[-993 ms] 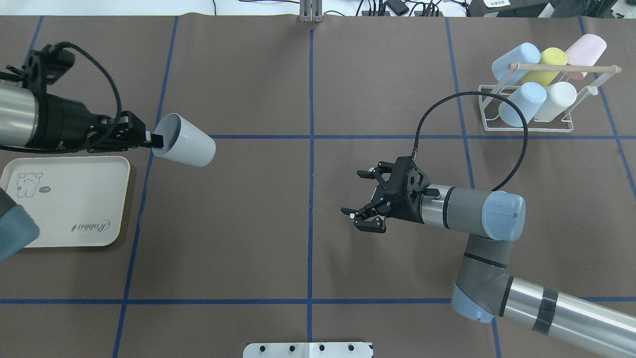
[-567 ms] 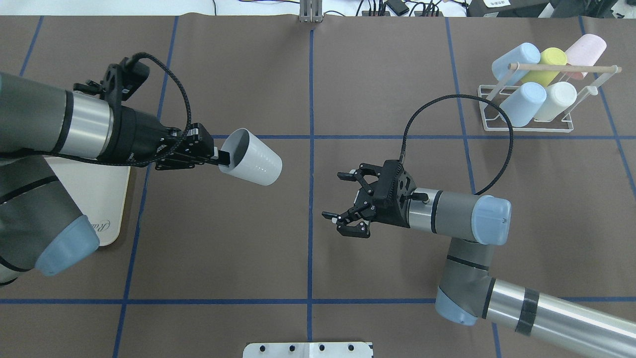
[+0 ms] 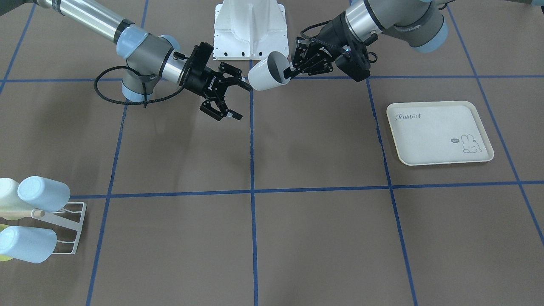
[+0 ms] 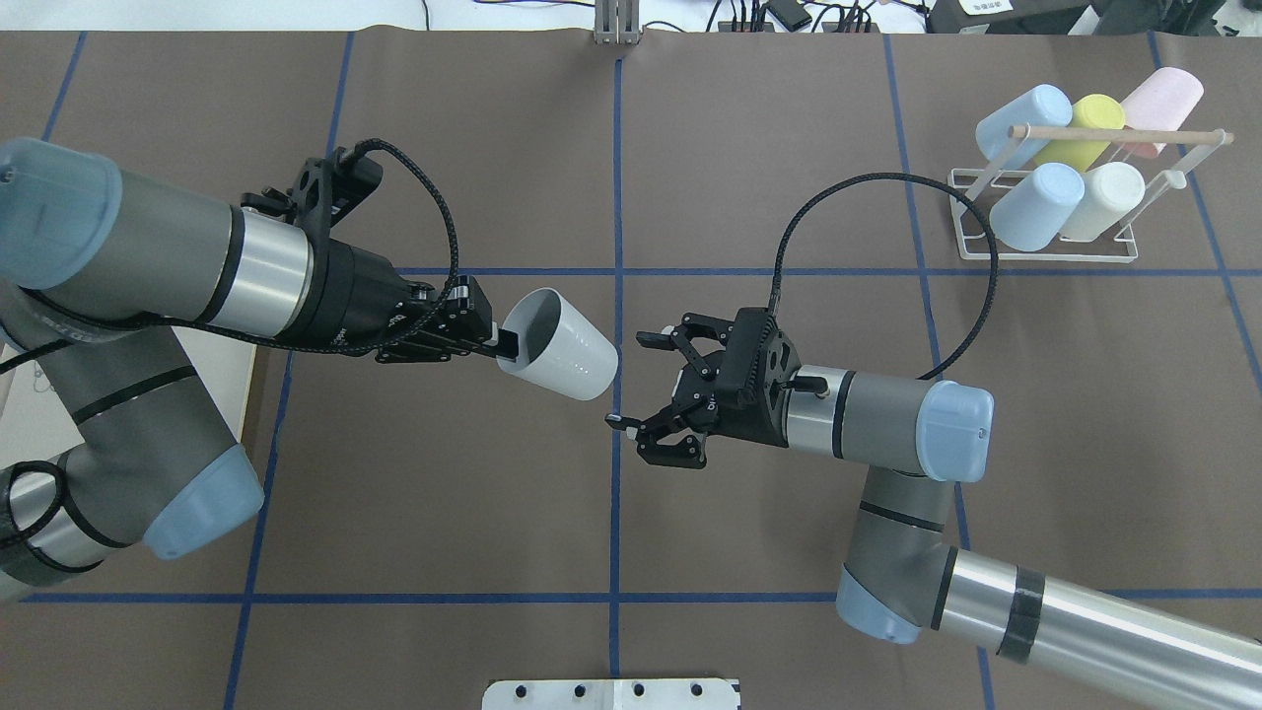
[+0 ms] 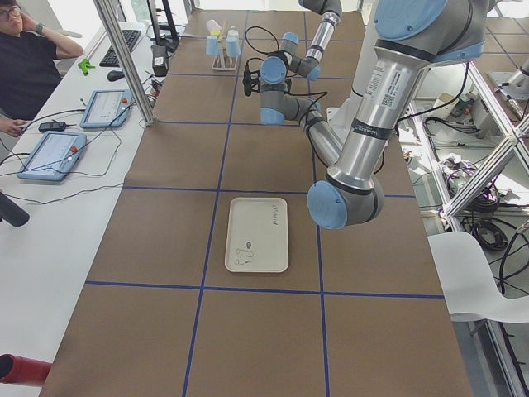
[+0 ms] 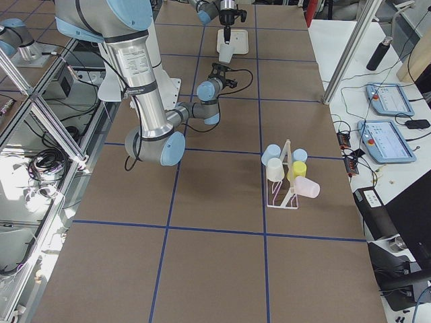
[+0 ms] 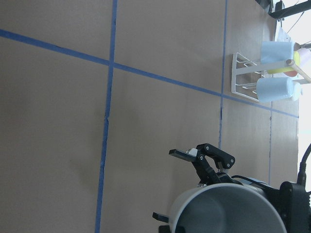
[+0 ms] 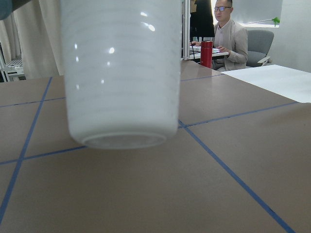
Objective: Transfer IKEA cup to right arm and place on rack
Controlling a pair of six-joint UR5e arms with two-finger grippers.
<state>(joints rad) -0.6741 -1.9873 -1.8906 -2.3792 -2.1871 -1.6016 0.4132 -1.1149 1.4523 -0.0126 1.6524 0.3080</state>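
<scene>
Both arms have closed toward the middle of the table (image 4: 444, 513) since the earlier frames, and the gap between them has shrunk. The left tool (image 4: 508, 343) is pinched shut on the rim of the white cup (image 4: 562, 345), one finger inside the mouth and one outside. It holds the cup off the table, tipped on its side, with the base pointing at the right tool (image 4: 631, 380). That tool is spread wide and holds nothing; its fingertips sit just short of the cup's base. In the right wrist view the base looms close ahead. The rack (image 4: 1060, 257) stands well behind the right tool, loaded with coloured cups. The tray (image 3: 437, 136) lies behind the left tool.
</scene>
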